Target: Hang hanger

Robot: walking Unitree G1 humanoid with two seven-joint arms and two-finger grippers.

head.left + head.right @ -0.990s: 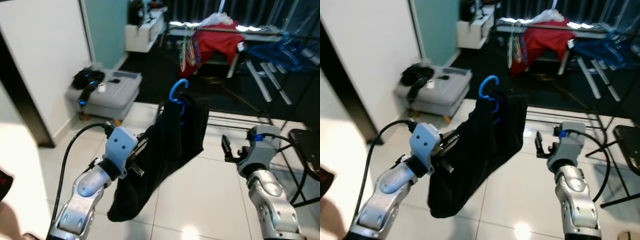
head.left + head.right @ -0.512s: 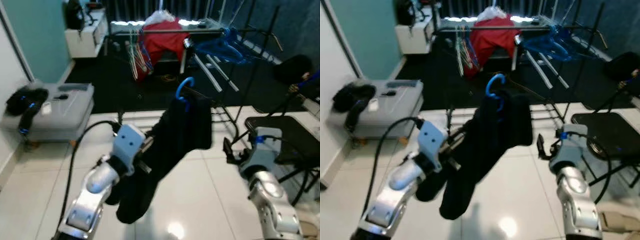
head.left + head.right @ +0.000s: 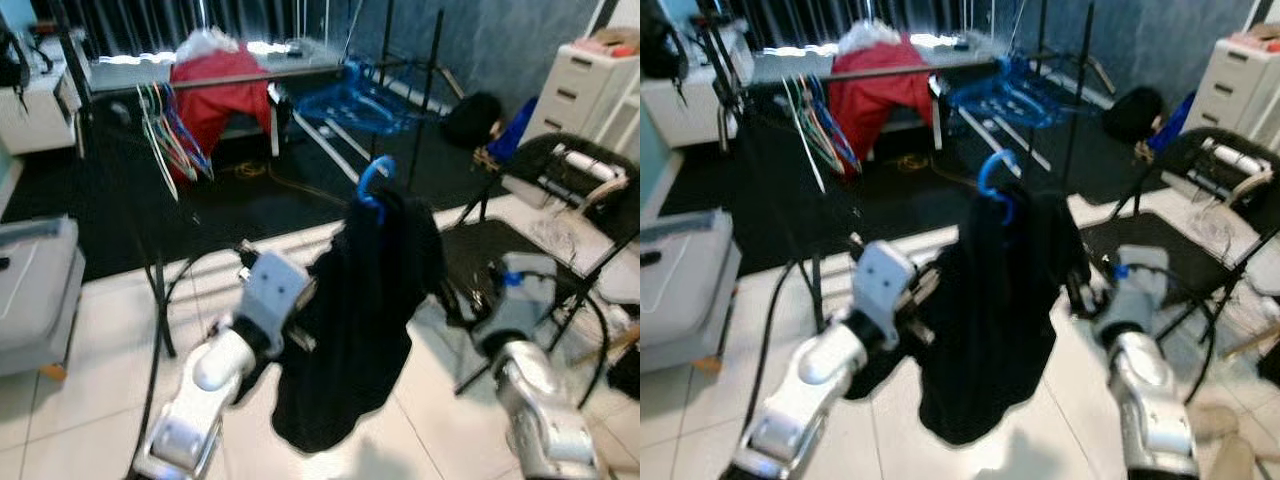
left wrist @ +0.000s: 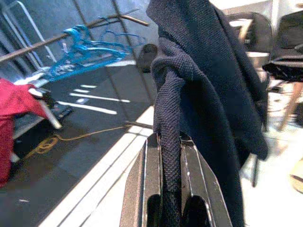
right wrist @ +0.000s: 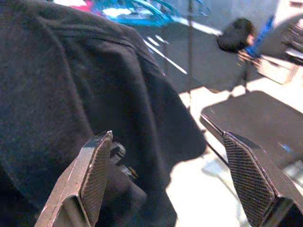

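Black cloth of one dark garment (image 3: 360, 320), on one blue hanger (image 3: 374, 180), is pinched in the closed fingers of the left gripper (image 4: 169, 176), held up mid-scene. The view has swung right over the last second: a grey stool has slid to the left edge, and the far clothes rack (image 3: 230, 70) now sits closer ahead, so hanging looks nearer. The right gripper (image 5: 175, 175) is spread wide, empty, beside the garment.

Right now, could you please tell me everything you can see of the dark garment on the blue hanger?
The dark garment is a black or navy knit, draped loosely over a blue hanger whose hook sticks up above it. It hangs in folds above the white tiled floor. The left gripper is shut on a bunched fold; the open right gripper is beside it.
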